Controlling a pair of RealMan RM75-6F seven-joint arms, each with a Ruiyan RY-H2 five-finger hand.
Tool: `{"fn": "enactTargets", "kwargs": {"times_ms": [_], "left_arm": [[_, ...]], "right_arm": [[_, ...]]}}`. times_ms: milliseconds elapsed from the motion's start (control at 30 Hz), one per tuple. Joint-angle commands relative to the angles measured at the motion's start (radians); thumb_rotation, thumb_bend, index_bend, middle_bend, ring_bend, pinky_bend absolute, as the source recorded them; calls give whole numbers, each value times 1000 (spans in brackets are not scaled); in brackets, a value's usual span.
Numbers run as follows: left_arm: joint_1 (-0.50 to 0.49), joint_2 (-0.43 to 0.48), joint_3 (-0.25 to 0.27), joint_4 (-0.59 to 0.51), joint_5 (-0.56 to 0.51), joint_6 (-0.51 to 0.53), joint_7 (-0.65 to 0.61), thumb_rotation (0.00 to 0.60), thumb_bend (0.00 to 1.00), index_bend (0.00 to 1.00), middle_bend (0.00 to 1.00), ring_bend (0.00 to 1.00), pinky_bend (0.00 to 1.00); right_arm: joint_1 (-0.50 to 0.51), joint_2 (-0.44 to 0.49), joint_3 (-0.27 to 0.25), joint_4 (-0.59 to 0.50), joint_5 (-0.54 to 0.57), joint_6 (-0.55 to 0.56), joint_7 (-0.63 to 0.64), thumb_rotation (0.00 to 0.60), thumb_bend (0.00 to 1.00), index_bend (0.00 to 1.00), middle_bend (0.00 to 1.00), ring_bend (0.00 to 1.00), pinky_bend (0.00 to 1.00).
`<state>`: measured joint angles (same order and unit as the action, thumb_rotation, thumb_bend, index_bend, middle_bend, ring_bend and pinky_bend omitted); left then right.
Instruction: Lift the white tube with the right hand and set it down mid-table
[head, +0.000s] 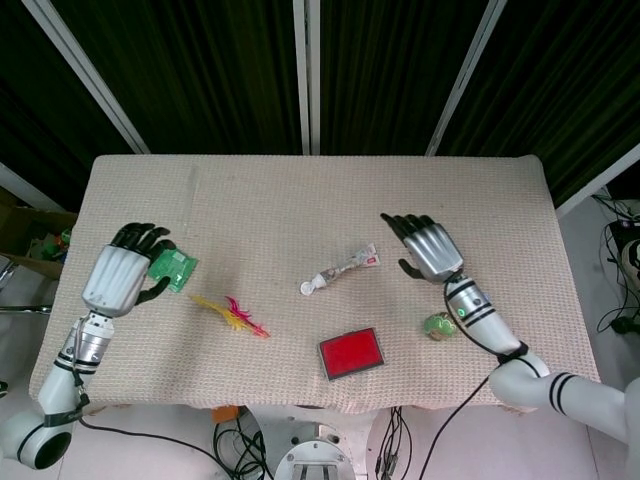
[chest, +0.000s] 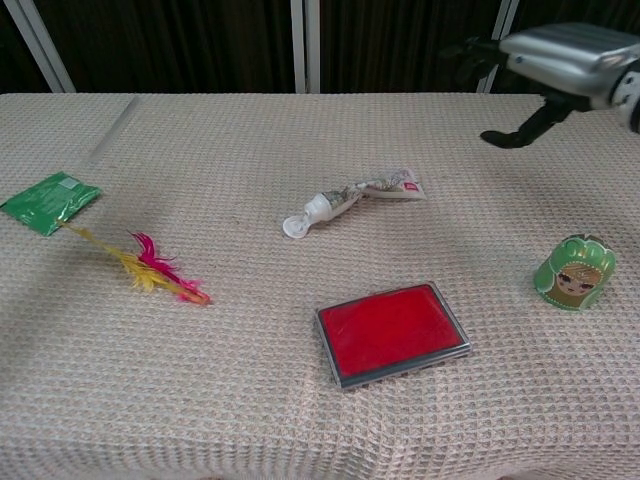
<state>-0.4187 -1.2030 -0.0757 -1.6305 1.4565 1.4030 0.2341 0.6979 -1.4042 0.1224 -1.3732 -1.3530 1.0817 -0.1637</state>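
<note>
The white tube (head: 338, 271) lies flat near the middle of the table, cap end toward the front left; in the chest view the white tube (chest: 352, 199) rests alone on the cloth. My right hand (head: 428, 246) hovers to the tube's right, fingers spread, holding nothing; the chest view shows my right hand (chest: 560, 60) raised at the upper right. At the table's left edge my left hand (head: 122, 278) hangs with fingers curled downward beside the green packet (head: 171, 270), nothing in it that I can see.
A red flat case (head: 351, 352) lies near the front edge. A pink and yellow feather (head: 236, 316) lies left of centre. A small green figurine (head: 438, 325) stands at the front right, under my right forearm. The beige cloth (head: 300, 190) covers the table.
</note>
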Motion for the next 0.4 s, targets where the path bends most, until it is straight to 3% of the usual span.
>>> {"fn": "enactTargets", "kwargs": {"times_ms": [33,167,400], "left_arm": [[67,38,13,-1,-59,36,-25,600,220,346,238,180,207],[145,58,29,-10,-104,88,-50,600,221,341,239,180,206],[270,56,86,-66,-59,215,-30,600,221,334,239,180,205]], "right_arm": [[-200,207,-64,-186,-9,200,53,600,311,61,199,131,258],[-331,291,-126,-244,-66,334,120,600,323,55,177,105,226],[-488,308,-195,-224,-153,489,219,600,329,49,169,80,198]]}}
